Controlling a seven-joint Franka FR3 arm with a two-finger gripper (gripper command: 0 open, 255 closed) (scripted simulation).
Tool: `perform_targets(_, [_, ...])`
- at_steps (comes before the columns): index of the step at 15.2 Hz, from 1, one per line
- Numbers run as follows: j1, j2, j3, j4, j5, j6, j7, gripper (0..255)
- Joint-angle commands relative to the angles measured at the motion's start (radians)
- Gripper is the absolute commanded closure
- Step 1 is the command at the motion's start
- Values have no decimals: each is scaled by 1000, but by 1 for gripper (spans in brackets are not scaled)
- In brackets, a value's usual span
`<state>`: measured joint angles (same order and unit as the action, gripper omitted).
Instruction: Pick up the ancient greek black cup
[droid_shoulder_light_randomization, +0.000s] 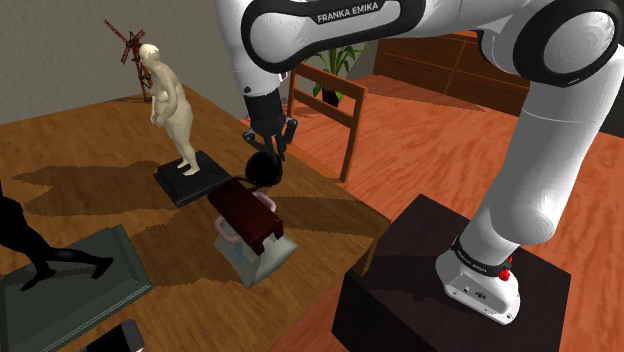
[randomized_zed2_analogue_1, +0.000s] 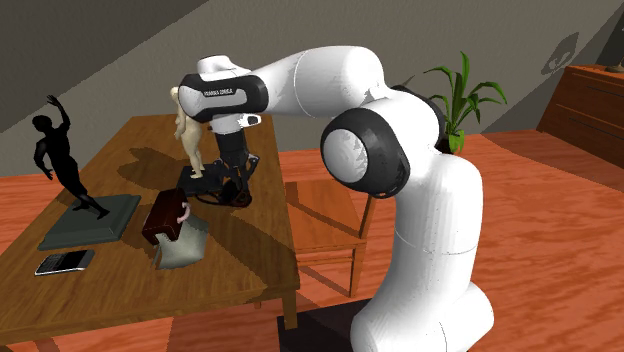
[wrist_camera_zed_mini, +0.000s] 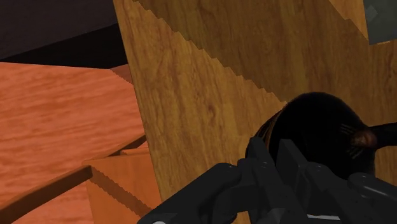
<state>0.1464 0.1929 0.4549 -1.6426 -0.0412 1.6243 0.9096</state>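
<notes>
The black cup (droid_shoulder_light_randomization: 262, 172) is round and dark with a thin brownish rim and small handles. It sits low over the wooden table (droid_shoulder_light_randomization: 90, 170), between the beige statue's base and a brown bag. My gripper (droid_shoulder_light_randomization: 272, 152) points straight down onto it. In the wrist view the cup (wrist_camera_zed_mini: 318, 130) lies just beside the fingers (wrist_camera_zed_mini: 257, 159), which stand close together with the rim clasped between them. I cannot tell whether the cup rests on the table. The second exterior view has the gripper (randomized_zed2_analogue_1: 235, 185) beside the statue's base.
A beige figure statue (droid_shoulder_light_randomization: 170, 95) stands on a dark base (droid_shoulder_light_randomization: 193, 178) just behind the cup. The brown bag (droid_shoulder_light_randomization: 245, 215) leans on a grey wedge in front. A black figure (droid_shoulder_light_randomization: 30, 250) on a grey slab and a phone (randomized_zed2_analogue_1: 63, 262) lie further along. A chair (droid_shoulder_light_randomization: 330, 110) stands at the table's edge.
</notes>
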Motion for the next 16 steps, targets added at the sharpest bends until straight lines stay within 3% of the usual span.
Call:
perform_targets(1, [1, 1, 1, 18, 1, -19, 0, 255])
perform_targets(16, [14, 20, 6, 221, -6, -203, 9, 255])
